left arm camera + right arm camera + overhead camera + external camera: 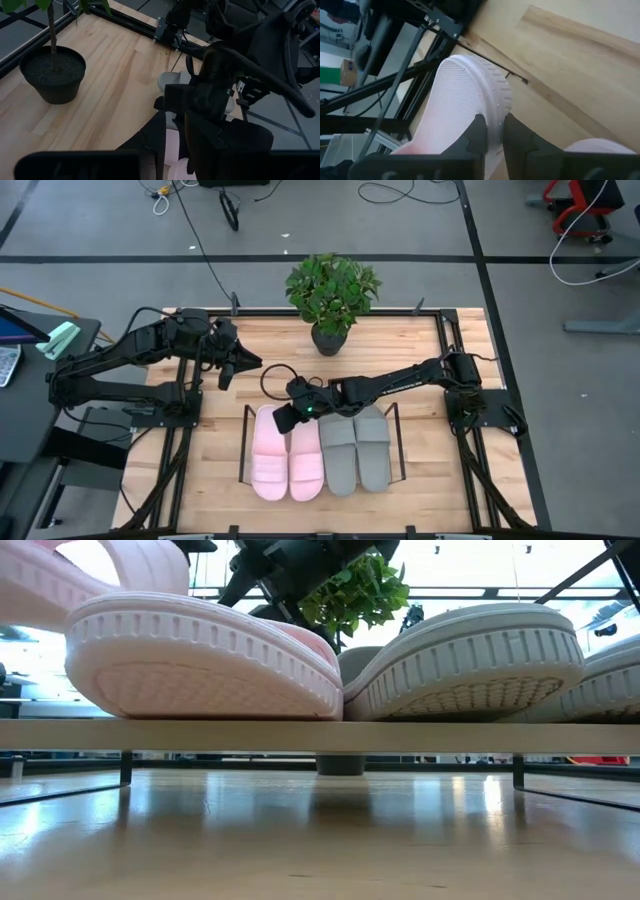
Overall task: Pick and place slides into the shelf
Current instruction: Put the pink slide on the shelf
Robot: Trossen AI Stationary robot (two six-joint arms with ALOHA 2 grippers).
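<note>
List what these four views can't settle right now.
- Right gripper: high view, its own body covers the contact with the pink slide; the right wrist view shows its fingers clamped on that slide's edge.
- Shelf wire: low view, slide soles block the upper frame.
- Left gripper: left wrist view, the right arm fills the right of the frame, fingertips dark against it.
- Grey slides: their toe ends sit under the right arm.

Left gripper [240,363] fingers' gap indiscernible

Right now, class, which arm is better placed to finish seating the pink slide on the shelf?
The right arm: its hand is already shut on the pink slide at the shelf. The left hand hangs back near the table's far-left corner.
</note>
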